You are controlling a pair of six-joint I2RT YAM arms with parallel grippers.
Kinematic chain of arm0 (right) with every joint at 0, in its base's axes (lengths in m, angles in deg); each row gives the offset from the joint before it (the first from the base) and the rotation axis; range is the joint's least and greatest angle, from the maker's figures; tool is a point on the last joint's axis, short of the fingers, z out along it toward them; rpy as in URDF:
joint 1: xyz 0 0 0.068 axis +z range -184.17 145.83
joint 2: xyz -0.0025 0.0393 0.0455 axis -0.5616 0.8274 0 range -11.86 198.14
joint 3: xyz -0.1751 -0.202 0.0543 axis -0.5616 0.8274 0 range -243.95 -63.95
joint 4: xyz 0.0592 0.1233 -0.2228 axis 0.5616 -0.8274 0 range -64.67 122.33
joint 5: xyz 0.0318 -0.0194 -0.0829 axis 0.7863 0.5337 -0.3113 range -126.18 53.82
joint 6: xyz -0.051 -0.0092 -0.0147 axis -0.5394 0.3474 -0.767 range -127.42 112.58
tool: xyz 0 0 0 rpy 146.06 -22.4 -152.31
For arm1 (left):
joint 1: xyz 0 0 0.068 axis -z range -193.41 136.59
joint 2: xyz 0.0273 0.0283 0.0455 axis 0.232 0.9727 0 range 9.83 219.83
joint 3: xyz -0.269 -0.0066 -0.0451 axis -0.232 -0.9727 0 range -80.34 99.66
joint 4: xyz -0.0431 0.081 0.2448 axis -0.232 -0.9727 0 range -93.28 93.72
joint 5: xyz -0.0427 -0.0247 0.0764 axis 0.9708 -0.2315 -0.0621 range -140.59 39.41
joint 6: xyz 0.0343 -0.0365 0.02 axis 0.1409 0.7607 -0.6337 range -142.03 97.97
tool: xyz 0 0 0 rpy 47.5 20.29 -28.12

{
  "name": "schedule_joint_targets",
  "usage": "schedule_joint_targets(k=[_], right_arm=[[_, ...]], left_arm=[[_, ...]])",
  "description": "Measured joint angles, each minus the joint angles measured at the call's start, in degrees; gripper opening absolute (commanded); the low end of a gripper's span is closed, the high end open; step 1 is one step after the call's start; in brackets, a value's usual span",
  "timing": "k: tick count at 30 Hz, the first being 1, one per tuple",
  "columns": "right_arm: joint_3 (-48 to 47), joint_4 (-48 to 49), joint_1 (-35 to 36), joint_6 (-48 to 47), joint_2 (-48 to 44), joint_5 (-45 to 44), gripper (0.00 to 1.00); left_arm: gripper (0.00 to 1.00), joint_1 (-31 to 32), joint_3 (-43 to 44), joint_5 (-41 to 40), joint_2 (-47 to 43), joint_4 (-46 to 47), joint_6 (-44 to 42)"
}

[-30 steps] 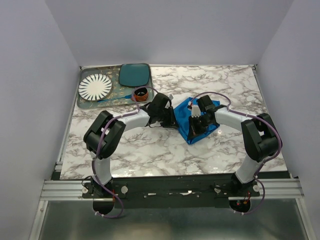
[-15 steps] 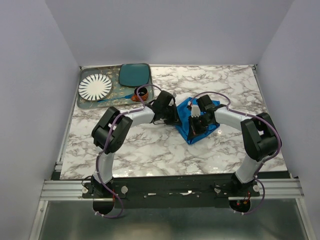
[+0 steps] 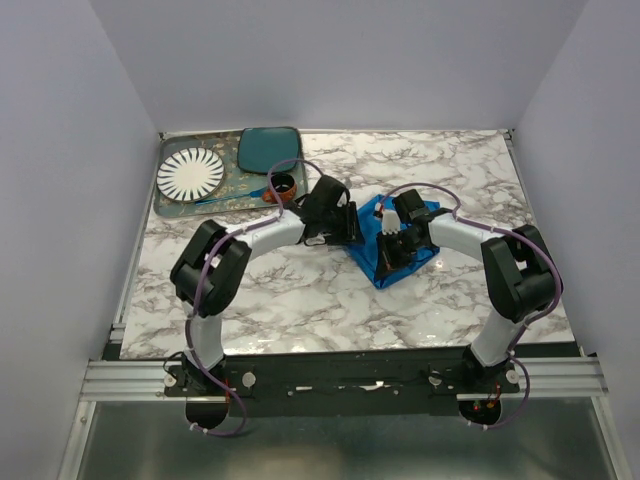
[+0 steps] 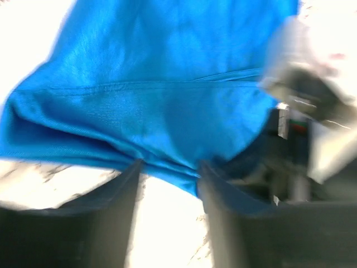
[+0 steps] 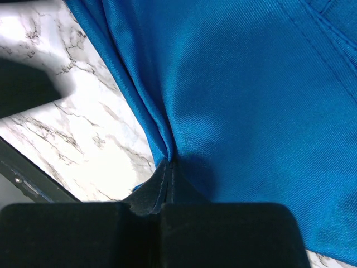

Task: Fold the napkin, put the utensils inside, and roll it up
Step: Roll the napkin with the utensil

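The bright blue napkin (image 3: 372, 262) lies bunched on the marble table right of centre, and it fills the left wrist view (image 4: 156, 84) and the right wrist view (image 5: 251, 100). My right gripper (image 3: 393, 250) (image 5: 170, 162) is shut, pinching a fold of the cloth. My left gripper (image 3: 350, 228) (image 4: 168, 167) sits at the napkin's left edge. Its jaws stand apart with bare table between them and the cloth's hem just at the tips. A slim bluish utensil (image 3: 232, 197), apparently the fork, lies on the tray at the back left.
A grey tray (image 3: 165, 205) at the back left holds a striped white plate (image 3: 190, 174), a dark teal plate (image 3: 269, 149) and a small brown cup (image 3: 284, 186). Walls enclose the table on three sides.
My left gripper has opened and let go of the napkin's edge, and its wrist has shifted slightly back and right. The right gripper has kept its pinch without moving.
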Motion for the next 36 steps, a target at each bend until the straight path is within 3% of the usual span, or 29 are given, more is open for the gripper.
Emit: schedule_joint_targets(k=[6,16,19,23,26,30,36], right_arm=[[-0.02,0.00,-0.02,-0.02,0.02,-0.02,0.01],[-0.31,-0.35,-0.02,-0.04,0.24,0.02,0.01],[-0.39,-0.44,-0.02,-0.13,0.31,0.04,0.01],[-0.42,-0.46,-0.02,-0.42,0.37,0.07,0.01],[-0.48,-0.48,-0.02,-0.48,0.39,0.09,0.00],[-0.72,-0.76,-0.02,-0.50,0.55,0.09,0.01],[-1.36,-1.16,-0.02,-0.85,1.03,0.09,0.01]], left_arm=[[0.65,-1.38,-0.83,-2.89,-6.60,-2.78,-0.96],[0.67,-3.45,-0.72,-5.66,-2.78,-6.51,-0.81],[0.58,-3.56,-0.20,-6.45,-1.33,-7.93,-0.76],[0.35,-3.80,2.34,-6.88,0.52,-8.31,-0.61],[0.24,-3.82,3.85,-6.86,1.42,-8.07,-0.52],[0.16,-3.82,5.42,-6.84,2.34,-7.93,-0.44],[0.16,-3.82,7.32,-6.78,4.61,-7.87,-0.11]])
